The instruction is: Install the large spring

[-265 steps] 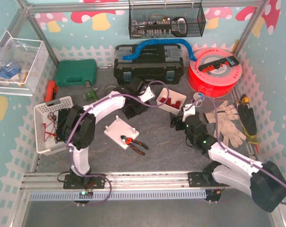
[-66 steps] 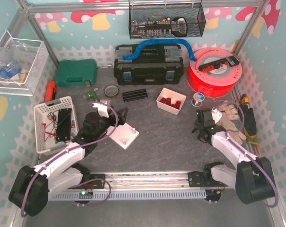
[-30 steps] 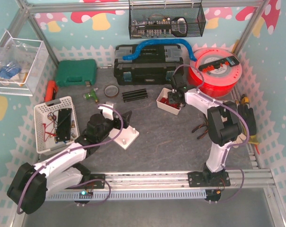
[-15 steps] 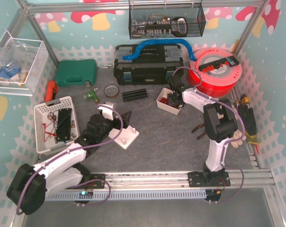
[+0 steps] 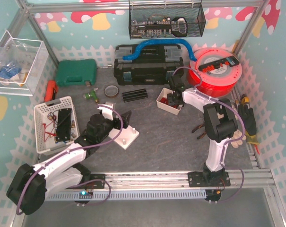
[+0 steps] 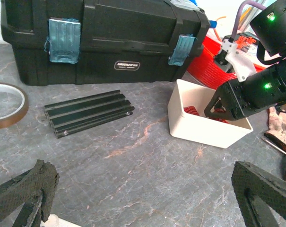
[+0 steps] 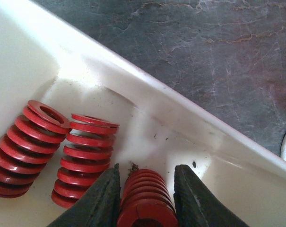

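Note:
My right gripper (image 5: 174, 97) reaches down into the white bin (image 5: 165, 105), where several red springs lie. In the right wrist view its two black fingers (image 7: 98, 201) press on either side of one red spring (image 7: 147, 189) lying on the bin floor (image 7: 180, 109). Two more red springs (image 7: 88, 151) lie beside it to the left. I cannot tell which one is the large spring. The white base plate with pegs (image 5: 125, 136) lies in front of my left gripper (image 5: 126, 118), which stands wide open and empty (image 6: 145, 198), facing the bin (image 6: 204, 132).
A black toolbox (image 5: 149, 66) and a red spool (image 5: 213, 71) stand behind the bin. Black rails (image 5: 134, 95) and a tape ring (image 5: 111, 90) lie left of it. A white basket (image 5: 53, 123) stands at the left; gloves and pliers (image 5: 239, 118) lie at the right.
The right gripper moved across and down into the bin and its jaws narrowed onto the red spring. The left arm moved up and sideways, still open.

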Controlling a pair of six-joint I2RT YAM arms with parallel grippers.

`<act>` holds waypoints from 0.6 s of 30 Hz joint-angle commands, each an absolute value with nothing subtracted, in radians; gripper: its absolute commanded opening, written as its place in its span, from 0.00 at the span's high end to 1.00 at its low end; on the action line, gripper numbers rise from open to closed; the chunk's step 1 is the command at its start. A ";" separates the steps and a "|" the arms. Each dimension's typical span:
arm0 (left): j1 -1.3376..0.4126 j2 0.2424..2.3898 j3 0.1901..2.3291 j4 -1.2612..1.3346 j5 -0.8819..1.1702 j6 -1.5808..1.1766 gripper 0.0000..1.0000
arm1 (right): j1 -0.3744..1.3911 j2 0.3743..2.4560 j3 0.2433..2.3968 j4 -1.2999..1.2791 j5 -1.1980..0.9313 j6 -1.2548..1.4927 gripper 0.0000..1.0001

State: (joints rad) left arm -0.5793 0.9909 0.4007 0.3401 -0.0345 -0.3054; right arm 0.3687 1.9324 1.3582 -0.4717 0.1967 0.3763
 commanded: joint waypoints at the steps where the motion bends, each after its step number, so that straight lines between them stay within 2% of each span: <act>1: -0.588 0.980 0.427 0.335 -0.068 -0.292 0.01 | 0.377 1.943 1.348 -0.472 0.182 0.366 0.72; 6: -0.588 0.977 0.422 0.335 -0.119 -0.308 0.01 | 0.377 1.875 1.353 -0.459 0.198 0.344 0.84; 13: -0.588 0.946 0.399 0.340 -0.221 -0.354 0.01 | 0.379 1.784 1.339 -0.440 0.181 0.318 0.90; 18: -0.588 0.919 0.368 0.419 -0.154 -0.339 0.01 | 0.383 1.697 1.316 -0.437 0.165 0.299 0.93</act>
State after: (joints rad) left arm -0.5831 0.9497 0.3981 0.3458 -0.1768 -0.3386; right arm 0.3710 1.7756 1.3357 -0.4553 0.1810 0.3275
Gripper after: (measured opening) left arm 0.991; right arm 0.303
